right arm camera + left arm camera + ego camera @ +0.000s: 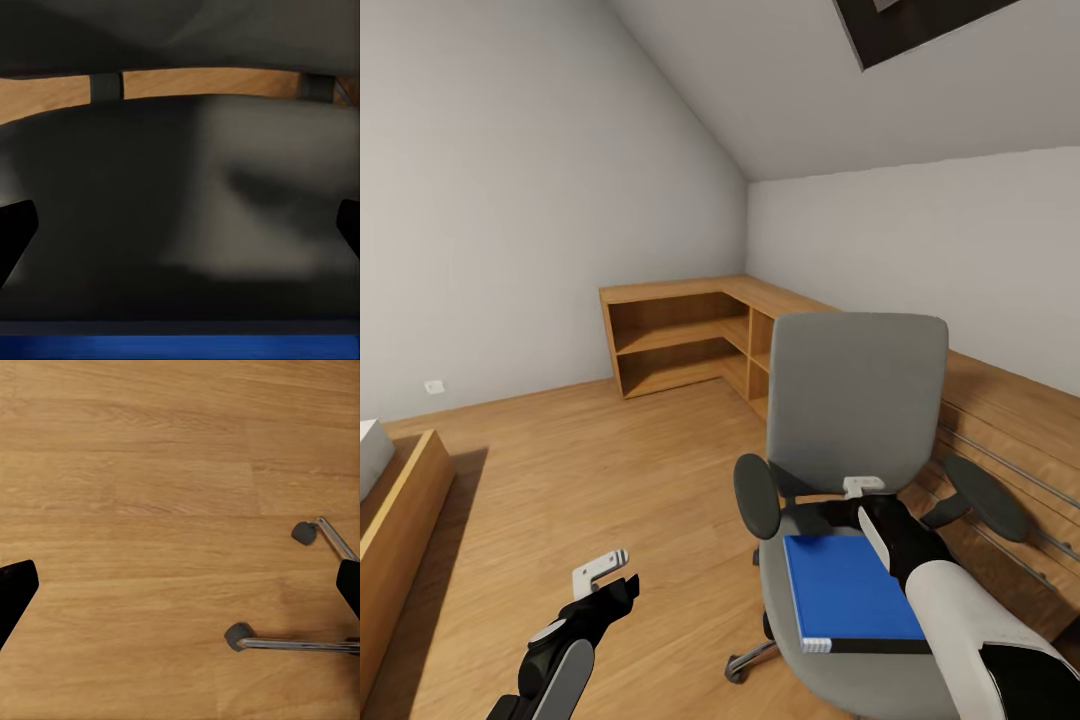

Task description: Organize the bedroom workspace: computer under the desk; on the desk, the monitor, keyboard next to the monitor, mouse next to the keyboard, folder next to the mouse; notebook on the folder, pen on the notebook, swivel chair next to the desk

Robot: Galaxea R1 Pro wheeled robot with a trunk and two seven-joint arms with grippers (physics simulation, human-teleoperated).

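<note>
The grey swivel chair [857,400] stands at the right of the head view on a wooden floor. On its seat lies the blue folder [850,590], flat, with its mostly black edge toward me. My right gripper [868,505] hovers open above the back of the seat, just beyond the folder. In the right wrist view the folder [180,349] is a blue strip, the grey seat [180,225] lies beyond it, and nothing sits between the right gripper's [180,232] fingers. My left gripper [620,590] hangs open over bare floor left of the chair; its wrist view shows the chrome chair base [300,643] beside the left gripper [180,592].
A low wooden L-shaped shelf unit [680,335] fills the far corner. A wooden frame [400,510] runs along the left edge. A wood wall panel with metal rails [1010,430] is close behind the chair at the right. Open floor lies between chair and shelf.
</note>
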